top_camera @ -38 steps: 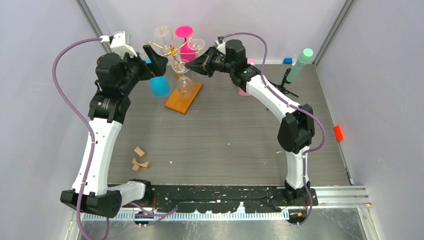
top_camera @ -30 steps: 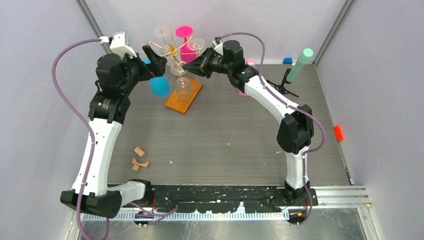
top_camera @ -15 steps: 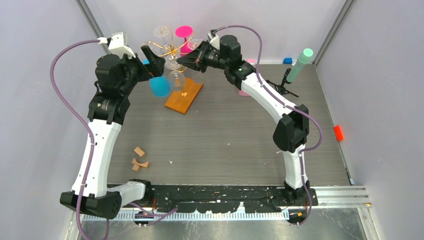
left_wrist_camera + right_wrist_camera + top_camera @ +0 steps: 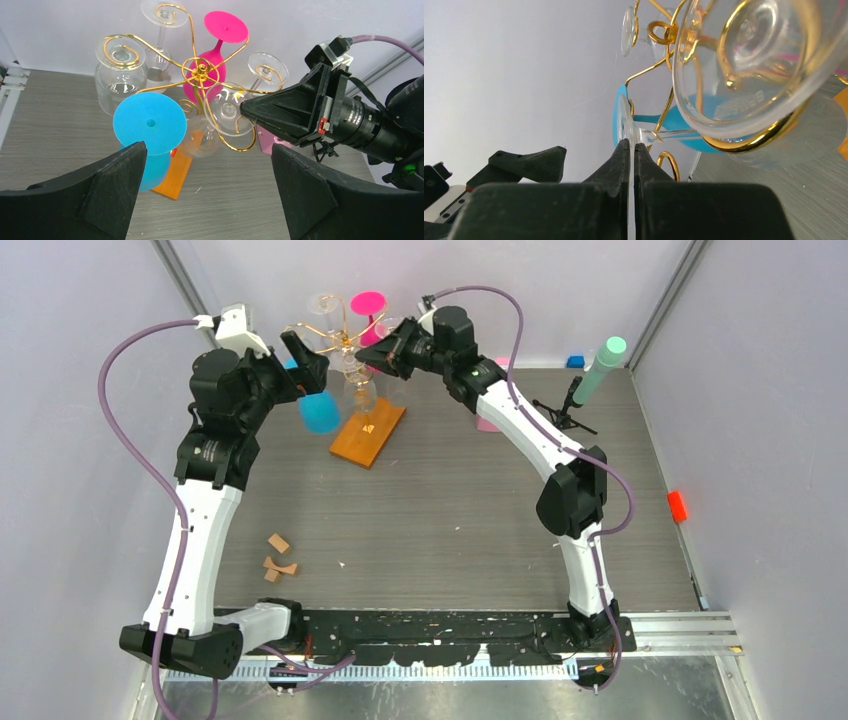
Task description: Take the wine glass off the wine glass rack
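While the left tool (image 4: 207, 147) stands spread wide and holds nothing, a blue glass (image 4: 150, 122) just beyond one finger, the right tool (image 4: 631, 144) is pressed shut, its tip at the foot rim of a clear wine glass (image 4: 227, 112) hanging upside down on the gold wine glass rack (image 4: 200, 67) (whether it pinches that rim I cannot tell). Raised lettering on one glass is too blurred to read. Both arms arch high over the desk (image 4: 450, 500), facing each other across the rack.

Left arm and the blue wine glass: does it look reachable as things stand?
Probably yes: the left gripper is open and the blue wine glass is just ahead of it, with nothing between them.
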Available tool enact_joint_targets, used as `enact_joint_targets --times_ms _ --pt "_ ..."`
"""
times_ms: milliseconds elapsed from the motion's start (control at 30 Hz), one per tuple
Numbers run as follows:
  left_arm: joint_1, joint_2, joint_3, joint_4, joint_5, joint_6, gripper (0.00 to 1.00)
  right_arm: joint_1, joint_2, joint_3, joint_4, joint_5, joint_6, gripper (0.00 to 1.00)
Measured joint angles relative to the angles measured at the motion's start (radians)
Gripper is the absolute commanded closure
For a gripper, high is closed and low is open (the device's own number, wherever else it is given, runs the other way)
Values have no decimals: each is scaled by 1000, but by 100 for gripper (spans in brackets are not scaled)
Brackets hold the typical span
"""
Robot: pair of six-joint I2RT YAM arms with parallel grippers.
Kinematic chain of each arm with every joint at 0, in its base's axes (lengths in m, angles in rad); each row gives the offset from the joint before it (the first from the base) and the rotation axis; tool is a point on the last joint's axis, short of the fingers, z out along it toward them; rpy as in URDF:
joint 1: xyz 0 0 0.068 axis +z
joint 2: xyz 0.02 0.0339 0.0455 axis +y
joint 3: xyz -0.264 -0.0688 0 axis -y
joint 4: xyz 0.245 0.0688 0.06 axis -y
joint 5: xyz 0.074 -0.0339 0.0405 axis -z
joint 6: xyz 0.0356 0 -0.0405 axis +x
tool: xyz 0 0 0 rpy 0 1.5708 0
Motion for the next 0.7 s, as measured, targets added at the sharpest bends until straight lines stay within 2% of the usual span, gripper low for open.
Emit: enact_joint_targets --times_ms 233,500,700 --pt "-7 0 0 0 0 10 2 -13 7 92 -114 54 -30 100" --pt "-15 0 0 0 2 23 2 -37 1 78 -170 78 -13 100" --pt "-21 0 -2 2 16 22 2 -61 -46 8 -172 79 32 100"
